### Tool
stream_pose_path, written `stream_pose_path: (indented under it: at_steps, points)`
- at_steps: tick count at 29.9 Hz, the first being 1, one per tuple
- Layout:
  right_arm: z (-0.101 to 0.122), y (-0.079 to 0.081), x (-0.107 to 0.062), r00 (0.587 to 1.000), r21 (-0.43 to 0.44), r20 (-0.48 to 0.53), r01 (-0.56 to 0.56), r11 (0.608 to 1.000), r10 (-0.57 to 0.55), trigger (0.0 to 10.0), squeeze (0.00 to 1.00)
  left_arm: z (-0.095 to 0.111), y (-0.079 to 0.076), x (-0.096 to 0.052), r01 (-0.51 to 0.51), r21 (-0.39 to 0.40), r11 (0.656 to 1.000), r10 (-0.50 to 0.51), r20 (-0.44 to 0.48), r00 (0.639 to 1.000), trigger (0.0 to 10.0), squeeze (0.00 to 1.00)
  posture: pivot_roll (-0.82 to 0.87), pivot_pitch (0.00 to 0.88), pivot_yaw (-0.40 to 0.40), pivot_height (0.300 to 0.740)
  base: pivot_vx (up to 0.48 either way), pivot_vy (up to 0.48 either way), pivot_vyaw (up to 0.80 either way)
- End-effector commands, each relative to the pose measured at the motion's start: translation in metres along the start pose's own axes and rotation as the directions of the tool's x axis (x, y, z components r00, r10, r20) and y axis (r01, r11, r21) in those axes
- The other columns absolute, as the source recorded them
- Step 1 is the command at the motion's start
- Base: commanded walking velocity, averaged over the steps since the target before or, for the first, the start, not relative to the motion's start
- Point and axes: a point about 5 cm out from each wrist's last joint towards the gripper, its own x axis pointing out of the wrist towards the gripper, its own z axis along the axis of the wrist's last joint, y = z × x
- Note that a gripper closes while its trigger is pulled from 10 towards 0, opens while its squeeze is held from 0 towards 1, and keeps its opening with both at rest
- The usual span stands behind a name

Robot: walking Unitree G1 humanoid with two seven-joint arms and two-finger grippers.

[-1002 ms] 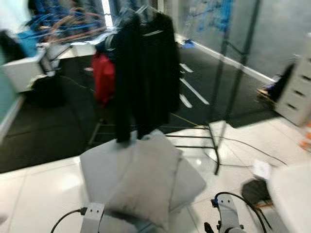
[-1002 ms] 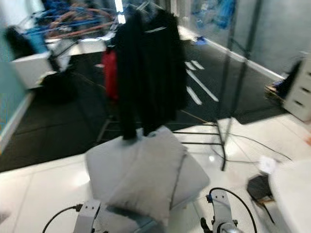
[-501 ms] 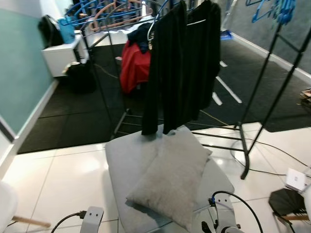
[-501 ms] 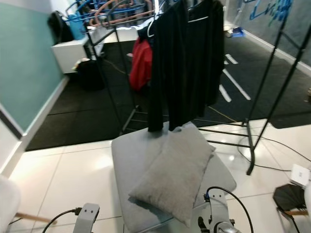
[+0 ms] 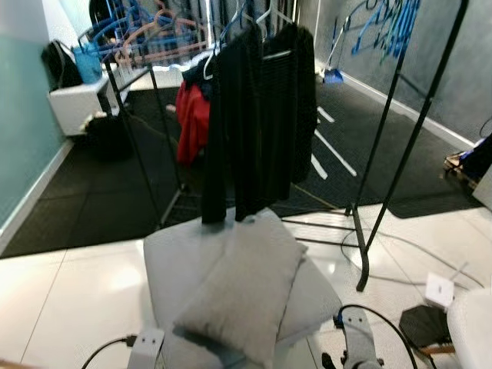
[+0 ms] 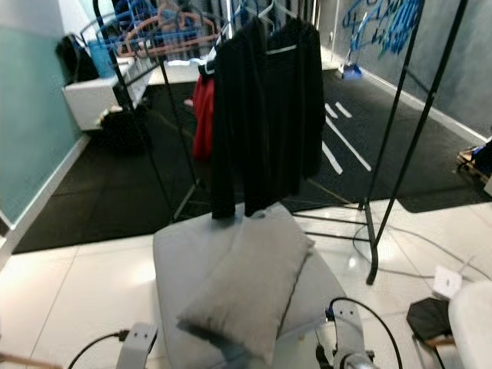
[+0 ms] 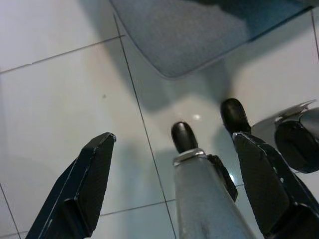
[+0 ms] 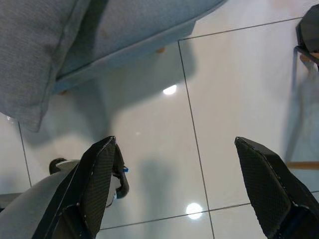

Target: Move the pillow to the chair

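pillow (image 5: pixel 239 296) on chair (image 5: pixel 171 256) | right wrist: pillow corner overhangs seat edge

One grey pillow (image 5: pixel 240 288), one grey ottoman (image 5: pixel 173 254), one clothes rack (image 5: pixel 384 154), two black garments (image 5: pixel 257 123), one red garment (image 5: pixel 192 123).

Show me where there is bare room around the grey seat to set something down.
Bare white tile floor lies on the robot's left of the grey seat, up to the black mat. The seat's left half is bare beside the pillow. Behind, the clothes rack crowds it; to the right, rack legs and cables clutter the floor.
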Motion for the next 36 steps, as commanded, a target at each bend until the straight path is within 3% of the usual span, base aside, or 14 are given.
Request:
stream_pose_path:
  at_steps: [1, 5, 7, 11, 20, 25, 36]
  points:
    - [-0.001, 0.006, 0.001, 1.000, 0.047, 0.006, -0.014, 0.999, 0.014, 10.0, 0.00, -0.003, 0.004, -0.001, -0.010, -0.002, 1.000, 0.010, -0.010, 1.000, 10.0, 0.00, -0.22, 0.035, 0.027, 0.740, 0.000, 0.000, 0.00]
    - [-0.001, 0.007, 0.001, 1.000, 0.059, 0.012, -0.021, 0.998, 0.021, 10.0, 0.00, -0.003, 0.004, -0.001, -0.003, -0.001, 1.000, 0.003, -0.008, 1.000, 10.0, 0.00, -0.22, 0.035, 0.027, 0.740, 0.000, 0.000, 0.00]
    - [0.000, 0.008, 0.001, 0.999, 0.070, 0.019, -0.036, 0.997, 0.035, 10.0, 0.00, -0.002, 0.003, -0.001, 0.014, 0.046, 0.999, -0.014, -0.016, 1.000, 10.0, 0.00, -0.22, 0.034, 0.027, 0.740, 0.000, -0.480, 0.00]
    - [0.000, 0.009, 0.001, 0.999, 0.080, 0.025, -0.047, 0.996, 0.045, 10.0, 0.00, -0.003, 0.004, -0.001, -0.002, 0.025, 1.000, 0.002, -0.016, 1.000, 10.0, 0.00, -0.22, 0.031, 0.029, 0.740, 0.000, -0.428, 0.00]
    - [0.001, 0.014, 0.000, 0.992, 0.137, 0.061, -0.122, 0.983, 0.114, 10.0, 0.00, -0.004, 0.005, -0.001, -0.017, 0.009, 1.000, 0.018, -0.016, 1.000, 10.0, 0.00, -0.22, 0.031, 0.032, 0.740, 0.000, 0.000, 0.00]
    - [0.000, 0.020, 0.000, 0.979, 0.221, 0.082, -0.199, 0.955, 0.185, 10.0, 0.00, -0.005, 0.005, -0.001, -0.019, 0.014, 1.000, 0.020, -0.017, 1.000, 10.0, 0.00, -0.22, 0.039, 0.037, 0.715, 0.000, 0.000, 0.00]
    - [-0.004, 0.020, 0.000, 0.983, 0.281, 0.065, -0.181, 0.942, 0.170, 10.0, 0.00, -0.005, 0.007, -0.001, -0.036, 0.009, 0.999, 0.036, -0.013, 0.999, 10.0, 0.00, -0.21, 0.048, 0.037, 0.680, 0.000, 0.000, 0.00]
